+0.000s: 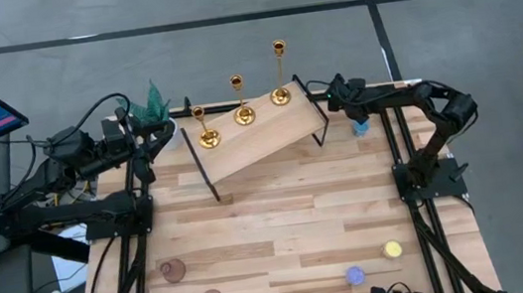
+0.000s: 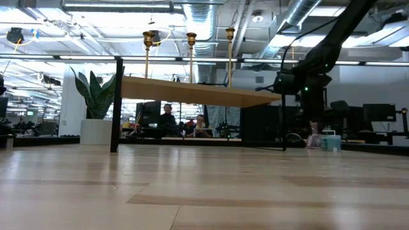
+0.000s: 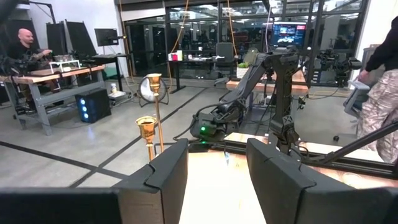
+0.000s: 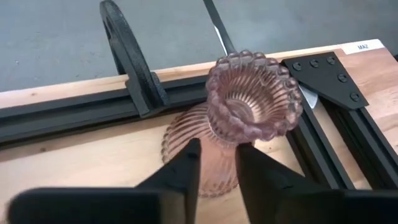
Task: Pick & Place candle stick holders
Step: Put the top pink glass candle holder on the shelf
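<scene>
Pink ribbed glass fills the right wrist view: a squat pink holder (image 4: 239, 118) with a beaded rim stands at the table's far right corner, beside the black frame rail (image 4: 74, 115) and a bolted corner plate (image 4: 329, 74). The right gripper (image 4: 217, 165) has its two dark fingers on either side of the holder's narrow waist, the jaws drawn in close against the glass, so it appears pinched between them. From above, that right gripper (image 1: 354, 105) sits at the same far corner, next to a small blue thing (image 1: 361, 127). Three gold candlesticks (image 1: 239, 104) stand in a row on a raised wooden shelf (image 1: 261, 142) at the back of the table (image 1: 282, 234). Two more pink holders (image 1: 173, 270) rest near the front left edge, and a yellow light (image 1: 392, 248) and a blue light (image 1: 355, 275) lie at the front right. The left gripper (image 3: 217, 171) waits at the far left side near a green plant (image 1: 149, 104), its jaws spread and holding nothing, looking toward the candlesticks.
</scene>
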